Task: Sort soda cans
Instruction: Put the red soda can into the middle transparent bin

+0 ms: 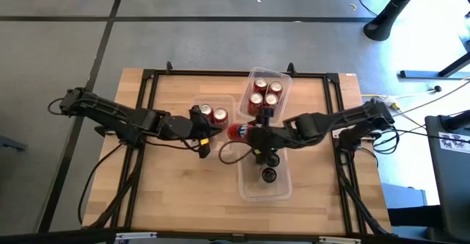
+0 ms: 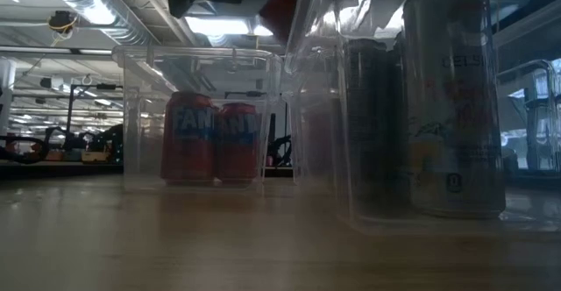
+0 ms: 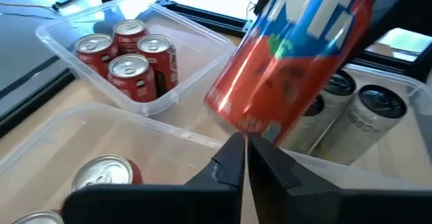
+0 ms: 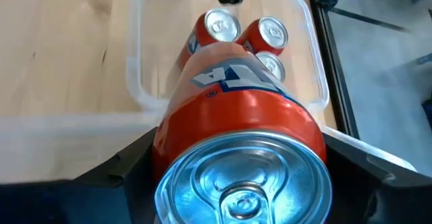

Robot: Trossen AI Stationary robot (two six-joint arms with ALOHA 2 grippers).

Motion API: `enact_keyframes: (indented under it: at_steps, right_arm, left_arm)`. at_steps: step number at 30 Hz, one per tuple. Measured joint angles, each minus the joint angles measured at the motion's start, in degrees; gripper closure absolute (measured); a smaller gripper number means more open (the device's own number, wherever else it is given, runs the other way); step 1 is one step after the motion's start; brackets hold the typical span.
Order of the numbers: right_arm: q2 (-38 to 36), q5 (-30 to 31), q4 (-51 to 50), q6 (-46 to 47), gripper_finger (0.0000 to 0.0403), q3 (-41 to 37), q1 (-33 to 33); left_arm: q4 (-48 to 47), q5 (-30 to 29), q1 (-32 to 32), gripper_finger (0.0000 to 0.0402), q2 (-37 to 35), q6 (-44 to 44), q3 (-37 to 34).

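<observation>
An orange-red soda can (image 1: 236, 131) (image 3: 290, 55) (image 4: 236, 109) hangs tilted over the middle of the table, in my right gripper (image 1: 244, 133) (image 4: 243, 177), which is shut on it. My left gripper (image 1: 210, 137) (image 3: 244, 162) is shut, with its tips just off the can's bottom end. Four red cans (image 1: 266, 93) (image 3: 128, 62) stand in the far clear bin (image 1: 253, 73). Three more red cans (image 1: 213, 114) (image 2: 215, 138) stand in the left bin (image 1: 198, 103). Pale cans (image 1: 269, 174) (image 2: 451, 98) with black tops stand in the near bin (image 1: 246, 189). My right gripper pinches the can's side wall near its silver top (image 4: 243, 183), one finger (image 4: 135, 173) on each flank. The fingers come slanting from the table's right and lie along the can. The can is lifted clear and tilted, its bottom end toward the left arm. My left gripper: whether its shut tips touch the can's bottom rim (image 3: 250, 126), I cannot tell.
The three clear bins crowd the table's middle, and the held can hovers between them. Bare wood (image 1: 183, 185) lies toward the near left. A black frame (image 1: 150, 82) borders the tabletop, and cables run down by both arms.
</observation>
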Motion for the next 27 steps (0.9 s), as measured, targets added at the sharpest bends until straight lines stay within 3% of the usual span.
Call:
enact_keyframes:
  at_steps: [16, 27]
  right_arm:
    - [2.4, -4.4, 8.3, -5.6, 0.0113, -0.2, -3.6]
    - [4.8, -5.7, 13.3, -8.8, 0.0114, -0.2, -4.8]
  left_arm:
    - [-1.3, -1.0, 0.5, 0.0395, 3.4, -0.1, 0.0]
    - [-5.4, -3.2, 0.5, 0.0395, 3.7, -6.2, -2.6]
